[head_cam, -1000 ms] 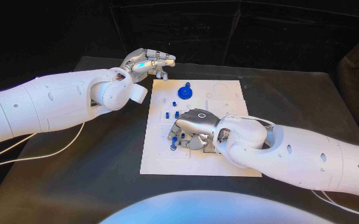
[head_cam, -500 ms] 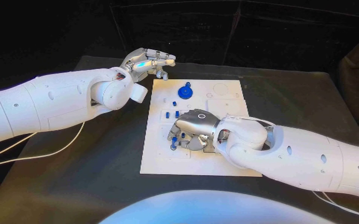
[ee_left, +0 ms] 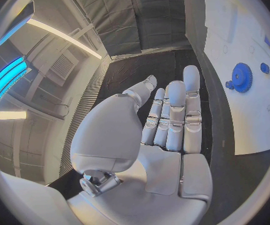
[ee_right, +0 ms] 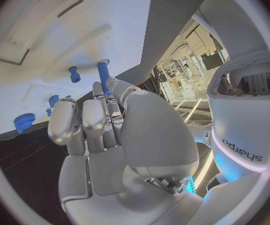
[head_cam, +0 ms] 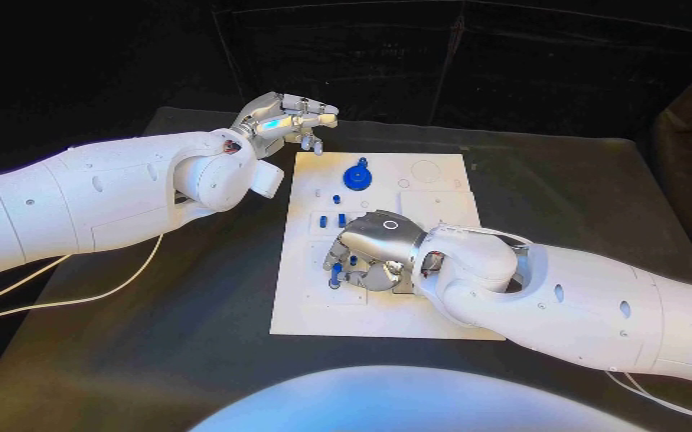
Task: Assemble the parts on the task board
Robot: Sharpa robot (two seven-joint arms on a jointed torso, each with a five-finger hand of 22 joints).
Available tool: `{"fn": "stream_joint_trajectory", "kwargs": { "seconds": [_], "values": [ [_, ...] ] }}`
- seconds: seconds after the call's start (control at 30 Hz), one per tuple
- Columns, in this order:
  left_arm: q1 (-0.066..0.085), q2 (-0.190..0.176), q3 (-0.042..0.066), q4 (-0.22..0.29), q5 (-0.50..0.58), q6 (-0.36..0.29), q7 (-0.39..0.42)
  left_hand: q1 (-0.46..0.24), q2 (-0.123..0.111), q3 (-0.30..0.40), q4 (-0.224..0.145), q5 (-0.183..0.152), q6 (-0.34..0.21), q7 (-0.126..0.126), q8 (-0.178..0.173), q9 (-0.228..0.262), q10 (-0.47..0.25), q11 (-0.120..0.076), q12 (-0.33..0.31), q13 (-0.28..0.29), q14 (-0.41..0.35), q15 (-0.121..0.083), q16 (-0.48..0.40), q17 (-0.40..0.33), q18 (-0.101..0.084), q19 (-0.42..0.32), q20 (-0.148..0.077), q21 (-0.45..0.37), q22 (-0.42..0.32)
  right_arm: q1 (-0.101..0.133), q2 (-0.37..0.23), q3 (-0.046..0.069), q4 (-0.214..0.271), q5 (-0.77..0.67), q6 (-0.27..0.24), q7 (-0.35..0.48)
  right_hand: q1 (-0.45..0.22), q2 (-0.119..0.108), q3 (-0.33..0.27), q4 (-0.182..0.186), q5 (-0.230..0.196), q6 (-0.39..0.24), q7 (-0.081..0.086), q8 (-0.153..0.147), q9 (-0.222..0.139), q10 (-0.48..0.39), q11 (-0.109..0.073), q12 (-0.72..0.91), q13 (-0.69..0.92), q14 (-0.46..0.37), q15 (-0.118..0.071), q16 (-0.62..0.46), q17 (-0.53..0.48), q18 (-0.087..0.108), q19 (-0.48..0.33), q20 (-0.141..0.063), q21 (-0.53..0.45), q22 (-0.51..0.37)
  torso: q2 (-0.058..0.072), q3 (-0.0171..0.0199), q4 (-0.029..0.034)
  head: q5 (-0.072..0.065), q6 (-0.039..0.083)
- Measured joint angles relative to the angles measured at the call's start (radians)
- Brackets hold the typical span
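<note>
Right hand [head_cam: 372, 250] over task board [head_cam: 433, 322], pinching blue peg [ee_right: 102, 76].
Peg long axis along fingers; blue gear [head_cam: 358, 176] well apart. Left hand [head_cam: 286, 120] off board above worktop [head_cam: 173, 352], fingers straight, holding nothing.

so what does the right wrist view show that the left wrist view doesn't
Only the right wrist view: the right hand from behind, fingers curled over the task board, a blue peg at the fingertips, and a small blue pin standing nearby.

Only the left wrist view: the left hand, fingers straight and holding nothing, beside the board's edge above the black table.

Both: the white task board and the blue gear, seen in the right wrist view at the board's far edge.
</note>
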Motion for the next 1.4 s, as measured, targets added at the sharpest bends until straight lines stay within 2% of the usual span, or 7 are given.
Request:
{"fn": "stream_joint_trajectory", "kwargs": {
  "seconds": [1.4],
  "values": [
    [0.0,0.001,0.0,-0.004,0.0,0.004,-0.007,-0.003,0.003,0.003,0.003,0.0,-0.004,0.004,0.003,0.0,0.0,0.0,0.0,-0.001,0.0,0.0,0.0,-0.003,0.0,0.0,0.0,0.0,-0.002,-0.002,-0.006,-0.001,0.011,-0.005,-0.001,0.008,-0.004,-0.004,0.002,-0.002,0.007,-0.001,-0.002,-0.002,0.0,0.0,0.0,0.0,0.001,0.0,0.0,0.0,0.004,0.0,0.0,0.0,0.0,0.003,0.0,0.0,0.0001,0.002,-0.005]
  ]
}}
